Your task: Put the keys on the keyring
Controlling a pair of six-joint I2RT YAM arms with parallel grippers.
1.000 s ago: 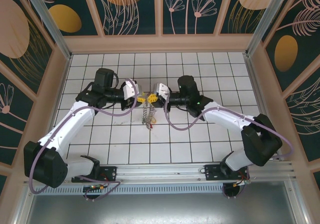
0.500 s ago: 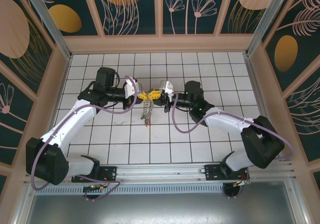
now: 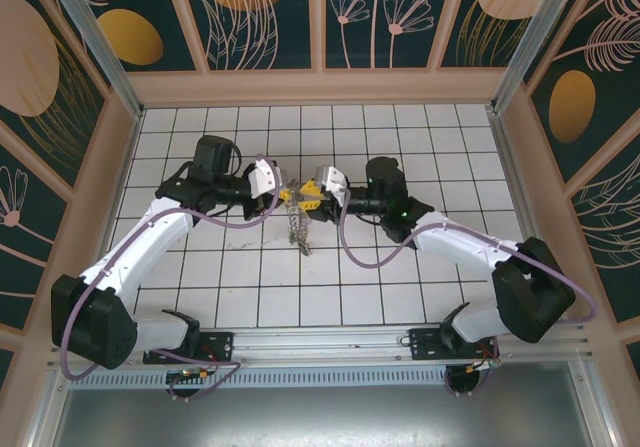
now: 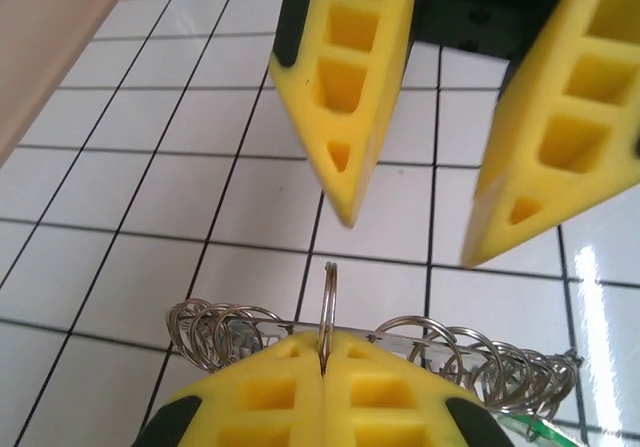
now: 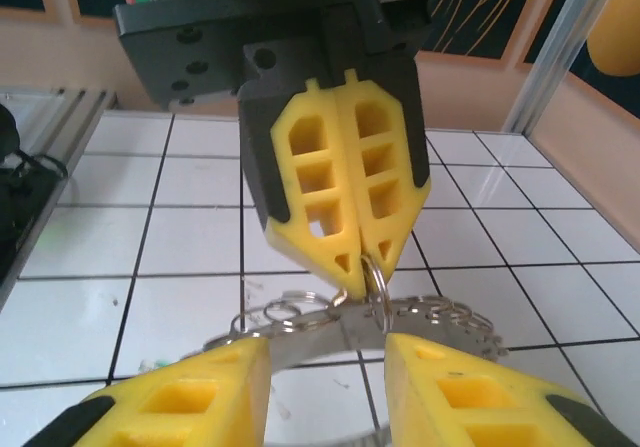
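Observation:
The keyring [image 3: 297, 229] is a thin metal band strung with many small split rings, and it hangs above the tiled floor between my two grippers. My left gripper [image 4: 325, 342] is shut on one small upright split ring [image 4: 328, 302] of the keyring, whose band [image 4: 400, 339] runs across behind the fingertips. My right gripper [image 5: 325, 352] faces it with its jaws open, both on the same side of the band [image 5: 320, 329], touching nothing. From above, the left gripper [image 3: 283, 193] and right gripper [image 3: 306, 197] nearly meet tip to tip. I cannot make out the keys.
White tiled floor [image 3: 400, 267] lies under the arms, bounded by wooden walls at the back [image 3: 320, 87] and both sides. Purple cables [image 3: 360, 252] loop off each arm near the hanging keyring.
My left gripper closed on the split ring and stays shut. My right gripper, shut a moment ago, has opened its jaws and pulled slightly back. The keyring still hangs from the left gripper.

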